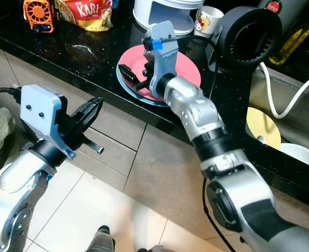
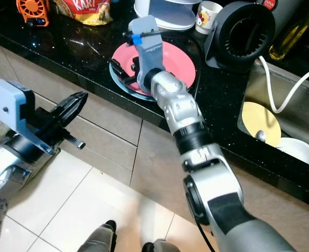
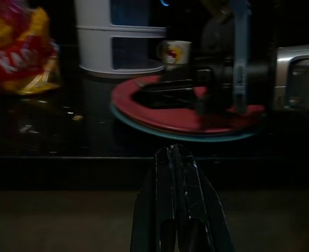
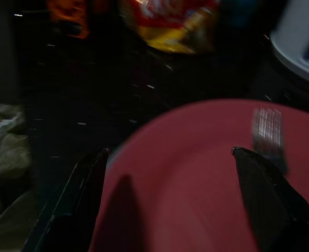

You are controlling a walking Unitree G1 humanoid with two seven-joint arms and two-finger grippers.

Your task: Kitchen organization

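My right tool is open over the red plate, stacked on a blue plate at the worktop edge, ready to grip. Left tool closed, idle below.

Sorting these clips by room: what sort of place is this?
Most likely a home kitchen: a black stone counter bearing a red plate, a mug, and a sink.

"KARI" on yellow snack bag
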